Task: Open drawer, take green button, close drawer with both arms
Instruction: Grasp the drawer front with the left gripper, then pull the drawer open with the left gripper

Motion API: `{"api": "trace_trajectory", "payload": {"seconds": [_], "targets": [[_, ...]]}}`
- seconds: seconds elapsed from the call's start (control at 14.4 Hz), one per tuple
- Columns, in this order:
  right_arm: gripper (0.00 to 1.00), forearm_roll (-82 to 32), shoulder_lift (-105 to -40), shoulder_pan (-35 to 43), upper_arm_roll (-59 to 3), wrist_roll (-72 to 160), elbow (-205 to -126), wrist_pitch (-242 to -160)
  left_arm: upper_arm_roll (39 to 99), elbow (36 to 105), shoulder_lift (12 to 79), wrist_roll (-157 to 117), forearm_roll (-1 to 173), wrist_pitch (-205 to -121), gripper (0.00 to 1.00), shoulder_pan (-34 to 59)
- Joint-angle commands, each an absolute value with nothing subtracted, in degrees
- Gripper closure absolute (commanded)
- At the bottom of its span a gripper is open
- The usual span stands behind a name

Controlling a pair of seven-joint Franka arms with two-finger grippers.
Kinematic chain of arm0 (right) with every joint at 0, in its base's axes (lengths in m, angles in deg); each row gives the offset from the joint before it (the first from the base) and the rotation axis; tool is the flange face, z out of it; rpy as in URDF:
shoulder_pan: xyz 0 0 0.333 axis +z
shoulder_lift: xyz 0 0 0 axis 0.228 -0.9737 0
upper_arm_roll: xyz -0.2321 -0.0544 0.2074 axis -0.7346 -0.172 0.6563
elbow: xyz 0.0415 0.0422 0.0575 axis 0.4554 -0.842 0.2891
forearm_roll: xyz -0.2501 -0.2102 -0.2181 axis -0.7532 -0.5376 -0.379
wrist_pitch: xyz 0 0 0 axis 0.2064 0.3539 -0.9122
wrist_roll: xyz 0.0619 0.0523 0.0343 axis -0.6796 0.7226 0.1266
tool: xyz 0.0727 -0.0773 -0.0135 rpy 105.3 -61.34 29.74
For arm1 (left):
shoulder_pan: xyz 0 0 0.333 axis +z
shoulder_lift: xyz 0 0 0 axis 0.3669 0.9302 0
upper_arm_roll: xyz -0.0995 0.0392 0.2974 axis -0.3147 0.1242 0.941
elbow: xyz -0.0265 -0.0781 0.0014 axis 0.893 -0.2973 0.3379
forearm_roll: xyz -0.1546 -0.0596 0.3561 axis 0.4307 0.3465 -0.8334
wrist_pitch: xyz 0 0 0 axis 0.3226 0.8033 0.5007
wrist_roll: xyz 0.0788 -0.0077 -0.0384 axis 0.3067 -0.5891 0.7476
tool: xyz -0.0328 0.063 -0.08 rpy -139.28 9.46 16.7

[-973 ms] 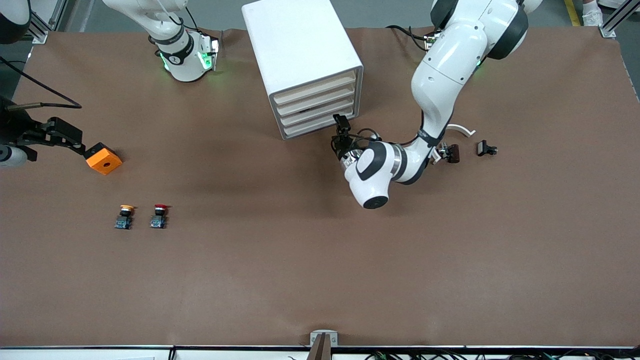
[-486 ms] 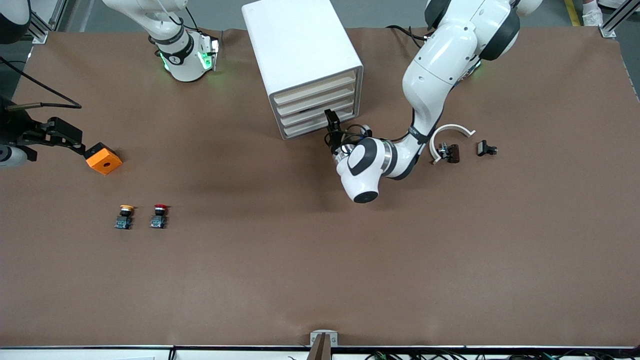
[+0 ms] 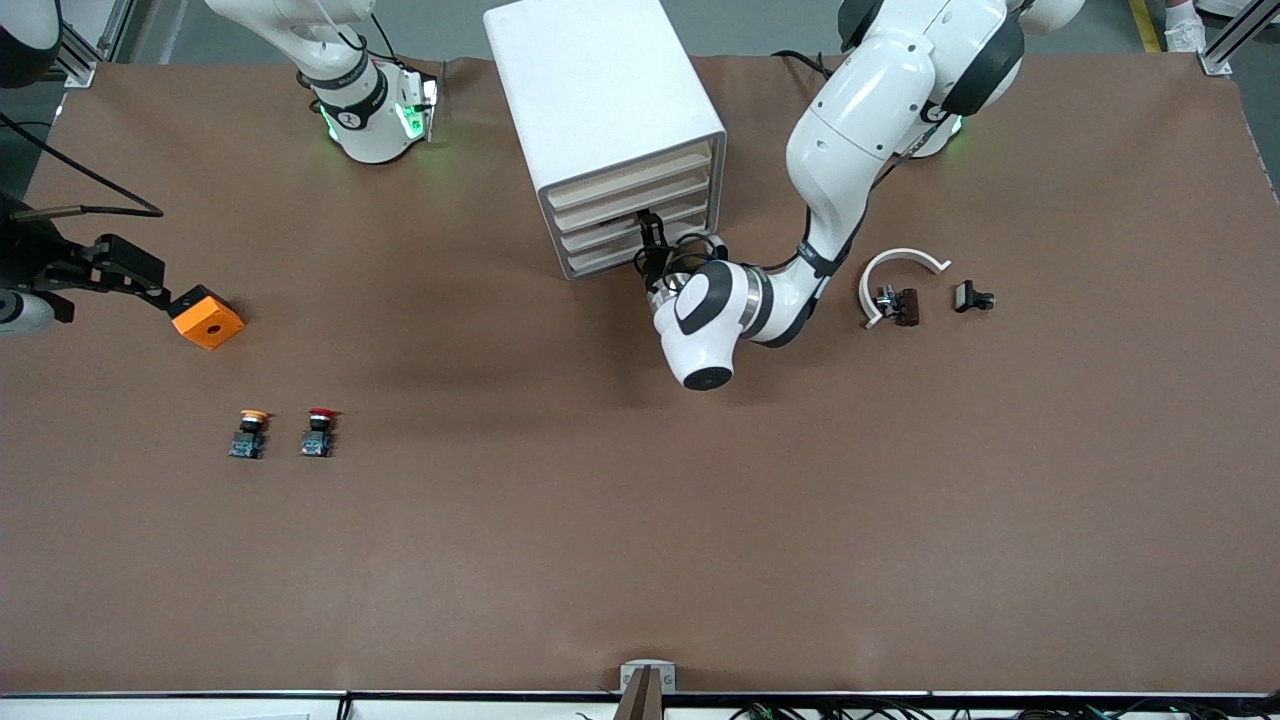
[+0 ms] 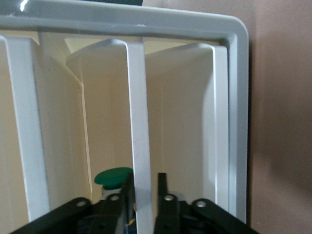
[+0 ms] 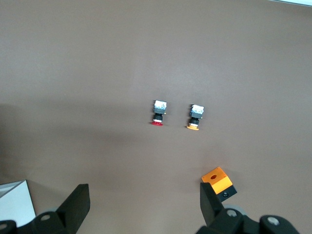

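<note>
At 8 o'clock on the table (image 3: 640,520) stood the yellow-capped button (image 3: 248,433) and red-capped button (image 3: 318,432), side by side. At 9 o'clock the right gripper (image 5: 141,207) waited, fingers spread. Near 12 o'clock the left gripper (image 4: 145,187) pinched the drawer (image 4: 138,141) front of the 4-drawer cabinet (image 3: 600,120); the green button (image 4: 113,176) sat inside.

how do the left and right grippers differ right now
The left gripper is at the cabinet front, its fingers pinched on a drawer front strip; the right gripper hangs open and holds nothing.
The left gripper is working at the drawers; the right gripper waits over bare table by the orange block, toward the right arm's end.
Both are black two-finger grippers.
</note>
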State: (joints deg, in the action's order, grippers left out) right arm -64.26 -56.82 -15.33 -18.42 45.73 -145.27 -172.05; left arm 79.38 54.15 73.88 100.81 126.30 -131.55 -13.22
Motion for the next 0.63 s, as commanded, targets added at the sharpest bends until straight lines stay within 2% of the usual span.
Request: {"api": "trace_trajectory", "payload": {"seconds": [0.0,0.56], "targets": [[0.00,-64.1,-57.0,-15.3,-18.6,45.6,-144.6,-171.9,80.9,53.2,74.8,101.3,128.5,-131.0,1.00,-11.7],[0.00,-63.6,-57.0,-12.6,-18.4,45.1,-144.6,-175.4,82.1,49.2,75.0,97.8,129.7,-133.8,1.00,-2.4]]}}
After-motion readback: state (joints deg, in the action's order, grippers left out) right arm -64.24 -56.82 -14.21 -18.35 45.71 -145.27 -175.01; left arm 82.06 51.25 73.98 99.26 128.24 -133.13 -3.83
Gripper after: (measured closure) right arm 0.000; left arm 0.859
